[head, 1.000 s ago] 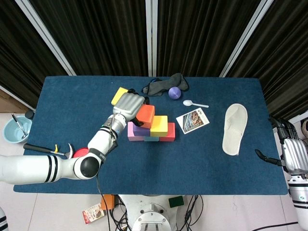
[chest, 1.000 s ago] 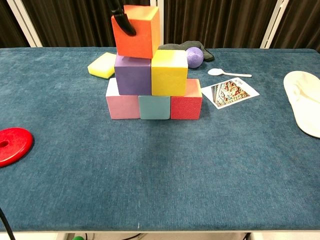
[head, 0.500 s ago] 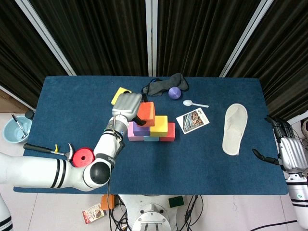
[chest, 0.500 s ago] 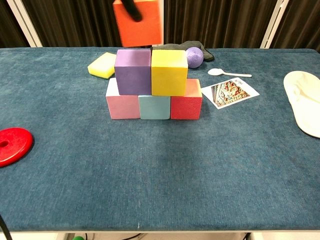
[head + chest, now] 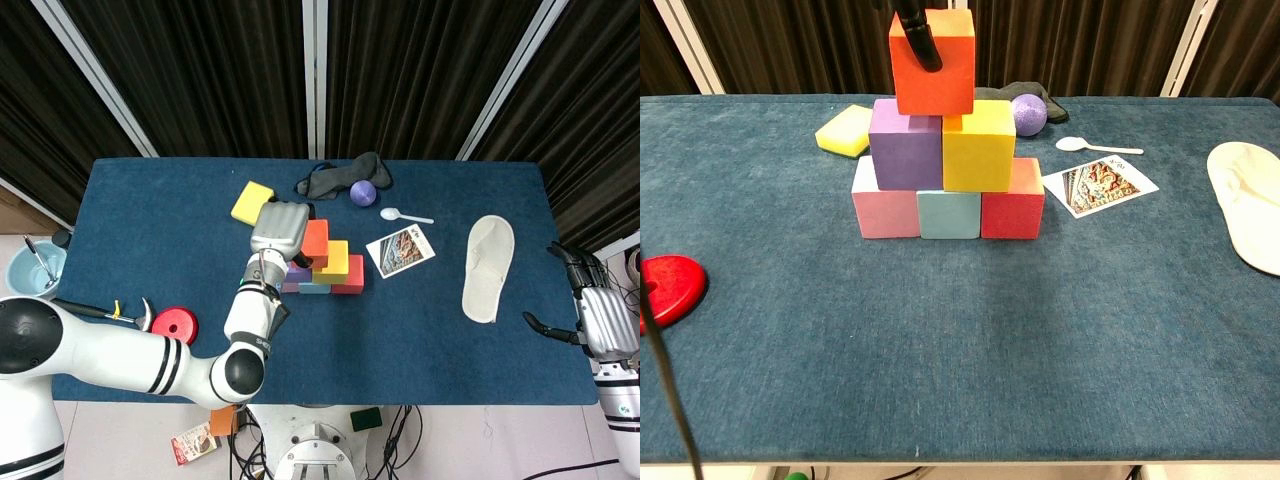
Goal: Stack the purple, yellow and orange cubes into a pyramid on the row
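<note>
We see the blue tabletop (image 5: 150, 200), then the left hand (image 5: 279, 229) clamped on the orange cube (image 5: 932, 62), which is held above the purple cube (image 5: 906, 144) and yellow cube (image 5: 979, 145) just below the hand. Under those, the row of pink, teal and red cubes (image 5: 950, 212). Right hand (image 5: 600, 320) well off to the side past the tabletop edge, fingers apart, holding nothing.

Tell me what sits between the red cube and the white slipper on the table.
The picture card lies between the red cube and the white slipper, with bare blue cloth on either side. The head view shows it best.
</note>
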{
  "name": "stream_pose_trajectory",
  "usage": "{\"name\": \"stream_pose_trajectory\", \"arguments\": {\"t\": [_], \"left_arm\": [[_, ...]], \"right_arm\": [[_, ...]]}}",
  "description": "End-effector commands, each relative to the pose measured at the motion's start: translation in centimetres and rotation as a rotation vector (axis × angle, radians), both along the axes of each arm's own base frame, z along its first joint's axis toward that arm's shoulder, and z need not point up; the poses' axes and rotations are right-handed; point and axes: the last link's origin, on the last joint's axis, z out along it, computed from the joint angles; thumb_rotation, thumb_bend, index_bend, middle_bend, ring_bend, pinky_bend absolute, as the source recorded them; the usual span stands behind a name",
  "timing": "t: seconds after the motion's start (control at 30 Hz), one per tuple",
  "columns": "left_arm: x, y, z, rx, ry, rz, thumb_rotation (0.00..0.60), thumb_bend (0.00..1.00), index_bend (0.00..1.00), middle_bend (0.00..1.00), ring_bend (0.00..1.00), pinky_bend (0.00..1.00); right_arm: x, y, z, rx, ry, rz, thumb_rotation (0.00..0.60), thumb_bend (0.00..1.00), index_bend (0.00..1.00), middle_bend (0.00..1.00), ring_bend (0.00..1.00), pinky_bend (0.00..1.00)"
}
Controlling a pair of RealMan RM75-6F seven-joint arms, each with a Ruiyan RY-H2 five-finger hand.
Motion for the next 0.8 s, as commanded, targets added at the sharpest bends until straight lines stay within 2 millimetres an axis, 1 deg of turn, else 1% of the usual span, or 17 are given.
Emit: {"name": "stream_pose_trajectory", "arguments": {"t": [0.03,0.27,0.8], "left_arm": [[0.09,-0.02,-0.12,0.001,0.003,0.011,0.6,0.12,0.4,0.46,0.34,0.2],[-0.18,-0.18,-0.31,0.006,0.021,0.007,0.6,0.12,0.4,0.45,0.34,0.19],[-0.24,-0.42,-0.86,-0.009,0.003,-0.016,0.6,0.12,0.4,0.44,0.34,0.18]], "right_arm": [[-0.01,-0.01,0.03,0.001,0.0,0.0,0.6,0.18,0.04,0.12,0.02,0.0],[-0.02,0.01,0.07,0.0,-0.002,0.0,0.6,0.18,0.04,0.12,0.02,0.0],[-0.01,-0.09,0.05,0.0,-0.001,-0.004,0.6,0.18,0.04,0.12,0.02,0.0]]}}
